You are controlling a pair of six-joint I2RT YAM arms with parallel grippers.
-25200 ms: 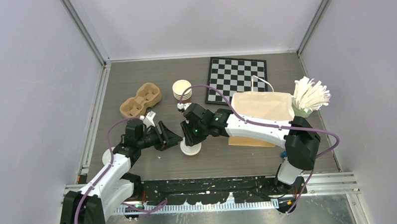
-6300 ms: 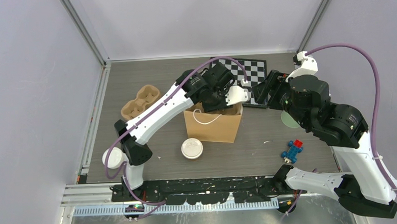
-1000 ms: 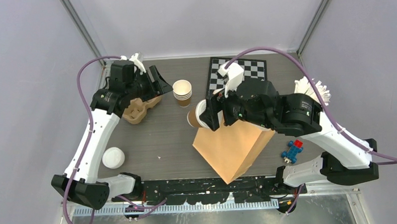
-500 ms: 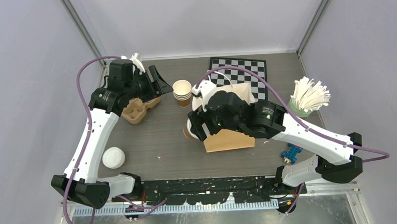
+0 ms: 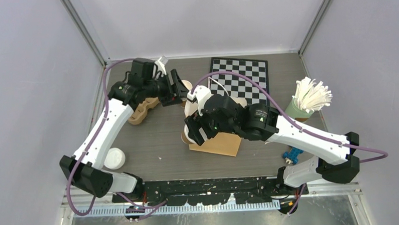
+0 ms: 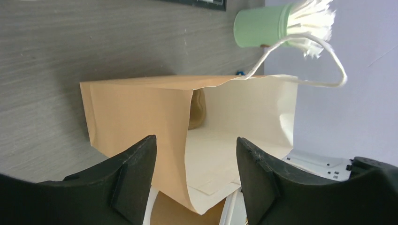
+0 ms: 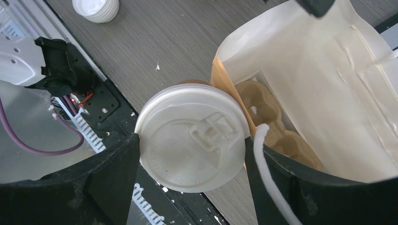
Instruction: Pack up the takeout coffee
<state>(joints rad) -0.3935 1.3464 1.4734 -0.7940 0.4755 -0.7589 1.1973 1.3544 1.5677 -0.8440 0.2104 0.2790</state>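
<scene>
The takeout coffee (image 7: 192,136), a tan cup with a white lid, sits between my right gripper's (image 7: 192,143) fingers, which are shut on its sides. It hangs just outside the mouth of the brown paper bag (image 7: 328,93), touching the bag's near edge. From above, the cup (image 5: 185,138) is at the bag's (image 5: 221,144) left end, well above the table. My left gripper (image 6: 195,143) is open at the bag's mouth, with the paper edge (image 6: 187,154) loose between its fingers. The bag's white handle (image 6: 300,42) loops up on the right.
A tan moulded cup carrier (image 5: 140,112) lies under the left arm. A stack of white lids (image 5: 114,158) rests near the front left. The chessboard (image 5: 241,73) is at the back, a green cup of white sticks (image 5: 307,101) at the right, a blue toy (image 5: 291,154) near the right base.
The right arm carried the coffee down and left while the bag dropped from a raised tilt to low on the table. The left gripper swung right from the carrier to the bag's mouth.
</scene>
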